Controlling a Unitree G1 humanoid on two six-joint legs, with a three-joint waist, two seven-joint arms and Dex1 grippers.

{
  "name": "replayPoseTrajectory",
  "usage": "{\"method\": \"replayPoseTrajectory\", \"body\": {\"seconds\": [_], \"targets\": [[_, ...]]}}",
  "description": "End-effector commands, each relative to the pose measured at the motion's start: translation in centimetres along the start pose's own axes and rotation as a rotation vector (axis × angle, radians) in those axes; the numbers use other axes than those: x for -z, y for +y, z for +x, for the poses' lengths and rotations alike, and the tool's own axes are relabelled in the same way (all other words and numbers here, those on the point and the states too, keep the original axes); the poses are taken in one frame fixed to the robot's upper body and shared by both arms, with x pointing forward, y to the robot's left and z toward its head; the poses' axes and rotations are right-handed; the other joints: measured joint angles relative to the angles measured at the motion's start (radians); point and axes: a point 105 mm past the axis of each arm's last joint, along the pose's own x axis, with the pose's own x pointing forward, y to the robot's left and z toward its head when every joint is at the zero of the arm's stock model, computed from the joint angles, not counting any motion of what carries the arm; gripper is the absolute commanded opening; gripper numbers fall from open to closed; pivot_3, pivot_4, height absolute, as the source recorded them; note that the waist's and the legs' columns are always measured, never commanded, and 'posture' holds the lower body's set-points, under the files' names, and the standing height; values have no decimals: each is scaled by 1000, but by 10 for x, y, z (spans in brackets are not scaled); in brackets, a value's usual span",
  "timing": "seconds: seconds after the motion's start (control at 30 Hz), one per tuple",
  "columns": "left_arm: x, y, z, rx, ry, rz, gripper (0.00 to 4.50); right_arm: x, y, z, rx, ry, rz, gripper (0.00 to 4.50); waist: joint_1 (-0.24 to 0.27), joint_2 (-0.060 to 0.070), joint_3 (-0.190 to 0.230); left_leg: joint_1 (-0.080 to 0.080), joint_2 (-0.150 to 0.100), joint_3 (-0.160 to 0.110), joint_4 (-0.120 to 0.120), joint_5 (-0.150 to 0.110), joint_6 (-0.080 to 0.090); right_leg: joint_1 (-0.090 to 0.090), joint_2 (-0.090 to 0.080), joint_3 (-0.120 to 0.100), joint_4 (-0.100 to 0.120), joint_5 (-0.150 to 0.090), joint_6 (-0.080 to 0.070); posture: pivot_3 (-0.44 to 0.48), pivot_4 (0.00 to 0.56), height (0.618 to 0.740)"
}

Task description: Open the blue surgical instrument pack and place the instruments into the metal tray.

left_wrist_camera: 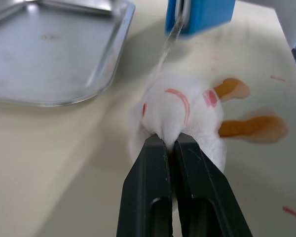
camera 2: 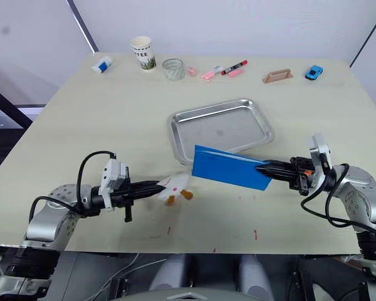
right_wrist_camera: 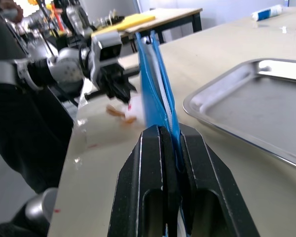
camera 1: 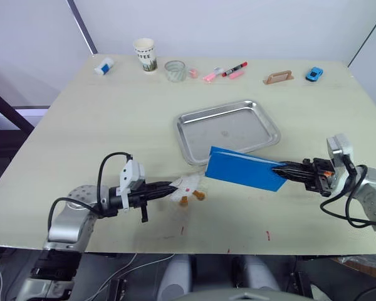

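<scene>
The opening lies in the grips. Right tool [camera 1: 282, 169], fingers closed on one edge of the flat bright-blue zipped pouch [camera 1: 245, 168], holds it on edge at centre frame, over the near rim of the shiny rectangular steel tray [camera 1: 228, 130] — still closed, no instruments visible. Left tool [camera 1: 173, 186] is pinched shut on the white plush toy [camera 1: 189, 185] at lower centre of the pale bench [camera 1: 81, 125], tied by a thin cord to the pack's zip. Even with this second hold the pack may slip, swing, or spill its contents outside the tray.
</scene>
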Motion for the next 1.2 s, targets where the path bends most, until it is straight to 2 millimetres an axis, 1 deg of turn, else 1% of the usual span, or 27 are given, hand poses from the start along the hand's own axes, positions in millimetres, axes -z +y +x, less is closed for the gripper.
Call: {"method": "replayPoseTrajectory", "body": {"seconds": [0.03, 0.13, 0.3, 0.43, 0.53, 0.7, 0.97, 1.07, 1.1, 1.13, 1.17, 1.2], "targets": [[6, 7, -10, -43, 37, 2, 40, -8, -2, -5, 27, 36, -134, 0, 0, 0, 0, 0, 0, 0, 0, 0, 0, 0, 0, 0, 0, 0, 0, 0, 150, 740], [6, 7, -10, -52, 28, 8, 40, 6, -1, 3, 13, 91, -173, 0, -1, 0, 0, 0, 0, 0, 0, 0, 0, 0, 0, 0, 0, 0, 0, 0, 150, 740], [9, 4, -12, -66, 26, 6, 40, 17, 0, 11, -14, 140, -228, 0, -2, 0, 0, 0, 0, 0, 0, 0, 0, 0, 0, 0, 0, 0, 0, 0, 150, 740], [14, 2, -15, -73, 38, -5, 40, 19, -1, 12, -18, 156, -242, 0, -2, 0, 0, 0, 0, 0, 0, 0, 0, 0, 0, 0, 0, 0, 0, 0, 150, 740], [20, -2, -17, -69, 58, -11, 40, 25, -2, 9, -19, 190, -258, 0, -2, 0, 0, 1, 0, 1, -1, 0, 0, 0, 0, 0, 0, 0, 0, 0, 150, 740], [23, -7, -22, -63, 64, -29, 40, 28, -4, 7, -19, 202, -257, 0, -4, 0, 0, 2, 0, 1, -2, 0, 0, 0, 0, 1, 0, 0, 0, 0, 150, 740], [17, -19, -32, -44, 68, -48, 40, 26, 1, 5, -45, 186, -210, 0, -7, 0, 0, 2, 1, 2, -2, 0, 0, 0, 1, 2, 0, 0, 0, 0, 150, 740], [23, -18, -38, -57, 96, -46, 40, 31, 0, 4, -36, 216, -233, 0, -5, 0, 0, 2, 1, 2, -2, 0, 0, 0, 0, 2, 0, 0, 0, 0, 150, 740], [26, -17, -39, -57, 107, -48, 347, 33, -1, 5, -34, 220, -237, 0, -5, 0, 0, 3, 1, 2, -2, 0, 0, 0, 0, 2, 0, 0, 0, 0, 150, 740], [28, -16, -39, -57, 110, -50, 546, 35, -1, 5, -34, 223, -239, 0, -4, 0, 0, 3, 1, 2, -2, 0, 0, 0, 0, 2, 0, 0, 0, 0, 150, 740], [28, -16, -39, -57, 107, -55, 862, 36, 0, 5, -35, 229, -245, 0, -4, 0, 0, 3, 1, 2, -2, 0, 0, 0, 0, 1, 0, 0, 0, 0, 150, 740], [28, -15, -38, -56, 103, -59, 1269, 37, 0, 5, -36, 234, -249, 0, -3, 0, 0, 3, 1, 2, -2, 0, 0, 0, 0, 2, 0, 0, 0, 0, 150, 740]]}}
